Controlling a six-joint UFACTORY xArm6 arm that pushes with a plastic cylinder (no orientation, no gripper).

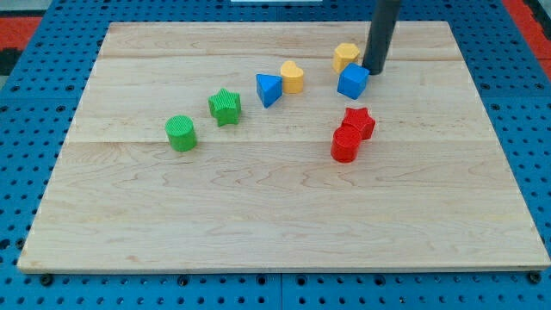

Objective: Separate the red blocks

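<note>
A red star block point(359, 121) and a red cylinder block point(345, 145) sit touching each other right of the board's middle, the star above the cylinder. My tip point(374, 71) stands at the view's upper right, just right of a yellow block point(346, 56) and at the upper right edge of a blue cube point(352, 82). The tip is above the red star, with the blue cube between them.
A yellow heart block point(293, 77), a blue triangle block point(268, 89), a green star block point(225, 107) and a green cylinder block point(181, 133) run in a diagonal line toward the view's left. All lie on the wooden board point(258, 224), ringed by blue pegboard.
</note>
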